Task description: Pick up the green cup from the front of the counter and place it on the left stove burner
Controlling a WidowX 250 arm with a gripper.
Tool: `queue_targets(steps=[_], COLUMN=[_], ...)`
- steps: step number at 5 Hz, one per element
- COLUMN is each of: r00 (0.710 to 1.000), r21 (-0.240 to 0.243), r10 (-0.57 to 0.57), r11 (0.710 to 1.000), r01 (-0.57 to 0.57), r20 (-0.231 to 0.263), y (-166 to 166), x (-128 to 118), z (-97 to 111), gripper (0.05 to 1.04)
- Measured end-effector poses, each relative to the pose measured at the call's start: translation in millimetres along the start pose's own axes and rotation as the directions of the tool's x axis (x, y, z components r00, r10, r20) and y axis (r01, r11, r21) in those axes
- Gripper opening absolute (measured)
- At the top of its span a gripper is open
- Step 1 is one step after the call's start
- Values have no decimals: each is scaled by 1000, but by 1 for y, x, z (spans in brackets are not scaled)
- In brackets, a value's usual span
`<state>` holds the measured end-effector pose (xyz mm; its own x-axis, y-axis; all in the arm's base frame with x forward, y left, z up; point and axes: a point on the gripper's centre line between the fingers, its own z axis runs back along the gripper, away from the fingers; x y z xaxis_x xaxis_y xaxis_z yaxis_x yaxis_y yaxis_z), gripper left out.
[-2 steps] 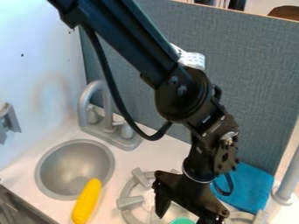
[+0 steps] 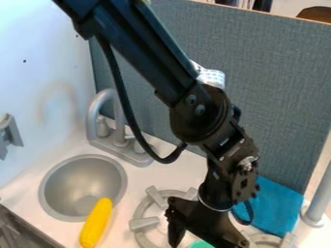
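Note:
The gripper [image 2: 205, 238] is low over the stove burner [image 2: 141, 213] at the bottom centre. Its fingers stand apart, so it is open, with their lower ends close to the bottom edge of the view. A green thing [image 2: 201, 245], mostly cut off by that edge, shows between them; whether they touch it I cannot tell. Left of the burner lies a long yellow object [image 2: 96, 224], its upper end over the rim of the grey sink [image 2: 117, 169]. Behind the gripper, on the right, is a blue cloth [image 2: 275, 206].
A grey faucet [image 2: 97, 104] stands behind the sink. On the right rises a grey post [image 2: 319, 203] with a round base. A white wall [image 2: 45, 68] bounds the left, and a blue-grey panel [image 2: 278, 87] closes off the back.
The gripper has come down a little and slightly to the left, with the forearm shifting along. More of the blue cloth is uncovered. The yellow object has stayed in place.

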<state>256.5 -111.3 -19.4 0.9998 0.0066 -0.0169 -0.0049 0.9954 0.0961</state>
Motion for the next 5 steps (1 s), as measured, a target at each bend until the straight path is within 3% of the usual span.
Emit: queue_targets(steps=[2,5], r00=[999,999], r21=[-4,49], r10=[-30,-18], r11=[1000,999], r01=[30,20], r20=[26,-46], y=[-16,-28], x=[5,13], z=[3,-22], gripper=[1001,1001])
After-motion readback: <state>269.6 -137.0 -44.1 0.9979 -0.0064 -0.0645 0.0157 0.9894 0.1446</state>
